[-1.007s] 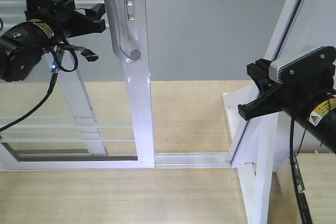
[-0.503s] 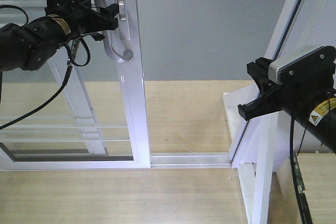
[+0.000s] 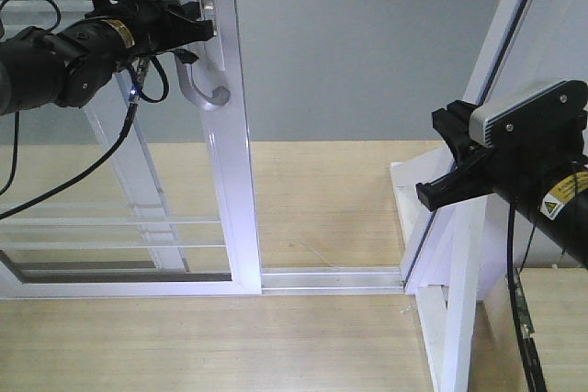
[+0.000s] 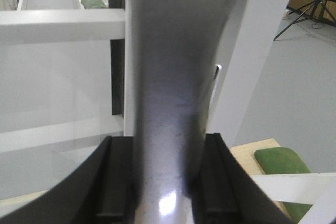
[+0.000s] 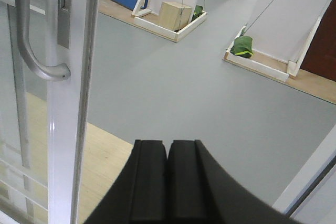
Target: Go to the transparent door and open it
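Note:
The transparent door (image 3: 234, 181) stands at the left in the front view, a glass panel in a white frame with thin bars. Its curved grey pull handle (image 3: 197, 89) hangs on the right stile. My left gripper (image 3: 188, 27) is shut on that handle, high up. In the left wrist view the handle (image 4: 168, 87) fills the gap and both black fingers (image 4: 116, 177) press against it. My right gripper (image 3: 430, 192) hovers at the right, apart from the door; its pads (image 5: 152, 166) meet, holding nothing. The handle (image 5: 31, 51) and stile (image 5: 68, 129) also show there.
A white slanted support post (image 3: 501, 89) and its white base frame (image 3: 441, 319) stand just beside my right arm. A floor track (image 3: 331, 277) runs between door and post. Wooden platform floor lies below, grey floor beyond the opening, with a box (image 5: 176, 14) and green bags (image 5: 242, 45).
My left gripper has moved right onto the handle and closed round it. The door has slid a little to the left. The right arm has not moved.

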Available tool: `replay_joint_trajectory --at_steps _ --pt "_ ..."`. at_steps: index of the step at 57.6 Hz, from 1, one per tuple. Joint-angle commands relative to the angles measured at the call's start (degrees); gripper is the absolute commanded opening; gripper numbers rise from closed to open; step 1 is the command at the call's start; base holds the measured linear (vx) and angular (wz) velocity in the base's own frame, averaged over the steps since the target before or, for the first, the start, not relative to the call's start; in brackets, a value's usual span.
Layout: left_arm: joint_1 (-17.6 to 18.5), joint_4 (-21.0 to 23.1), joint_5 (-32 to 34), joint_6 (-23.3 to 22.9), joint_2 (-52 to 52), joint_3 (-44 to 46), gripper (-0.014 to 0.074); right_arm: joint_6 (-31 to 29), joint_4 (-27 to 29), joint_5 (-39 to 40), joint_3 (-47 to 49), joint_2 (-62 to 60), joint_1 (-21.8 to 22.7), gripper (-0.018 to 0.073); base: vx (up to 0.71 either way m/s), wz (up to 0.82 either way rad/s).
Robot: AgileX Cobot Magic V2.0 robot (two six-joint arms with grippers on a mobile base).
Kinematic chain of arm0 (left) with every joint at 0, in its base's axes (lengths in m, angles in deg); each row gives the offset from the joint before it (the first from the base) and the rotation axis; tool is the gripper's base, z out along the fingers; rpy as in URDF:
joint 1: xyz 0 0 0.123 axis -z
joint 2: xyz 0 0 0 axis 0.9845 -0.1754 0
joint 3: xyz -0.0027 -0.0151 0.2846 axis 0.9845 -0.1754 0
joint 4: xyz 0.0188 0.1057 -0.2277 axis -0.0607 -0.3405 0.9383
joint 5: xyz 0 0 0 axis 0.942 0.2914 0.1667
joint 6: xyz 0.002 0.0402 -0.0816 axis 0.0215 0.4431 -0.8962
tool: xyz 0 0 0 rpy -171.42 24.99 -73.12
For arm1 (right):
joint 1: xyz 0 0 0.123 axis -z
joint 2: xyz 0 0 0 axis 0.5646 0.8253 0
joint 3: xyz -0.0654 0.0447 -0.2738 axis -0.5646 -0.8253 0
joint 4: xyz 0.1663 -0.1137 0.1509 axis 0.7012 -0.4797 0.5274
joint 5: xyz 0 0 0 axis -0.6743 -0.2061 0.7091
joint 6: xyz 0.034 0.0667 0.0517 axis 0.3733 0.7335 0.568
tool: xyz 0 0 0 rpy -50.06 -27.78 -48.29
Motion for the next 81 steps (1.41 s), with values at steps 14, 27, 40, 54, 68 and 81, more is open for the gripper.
replay_joint_trajectory --at_steps 14,27,40,54,68,81 --pt "-1.06 2.47 -0.56 10.55 8.9 1.99 -0.0005 -0.59 0.21 4.92 1.53 -1.29 0.3 -0.0008 0.0 0.0" --pt "-1.77 2.47 -4.65 13.45 11.69 1.99 -0.0003 -0.47 0.2 4.92 1.53 -1.29 0.3 -0.0008 0.0 0.0" --pt "-4.4 2.47 -7.77 13.1 13.9 1.99 -0.0003 -0.34 0.75 4.87 1.53 -1.29 0.3 -0.0008 0.0 0.0" --pt "-7.21 2.47 -9.62 12.71 15.7 1.99 -0.0003 -0.34 1.22 4.87 1.53 -1.29 0.3 -0.0008 0.0 0.0" --pt "-10.02 2.47 -13.32 12.62 17.94 1.99 -0.0003 -0.34 1.22 4.87 1.53 -1.29 0.3 -0.0008 0.0 0.0" --pt "-9.49 2.47 -18.65 12.79 22.78 -3.03 -0.0003 -0.34 1.22 4.87 1.53 -1.29 0.3 -0.0008 0.0 0.0"
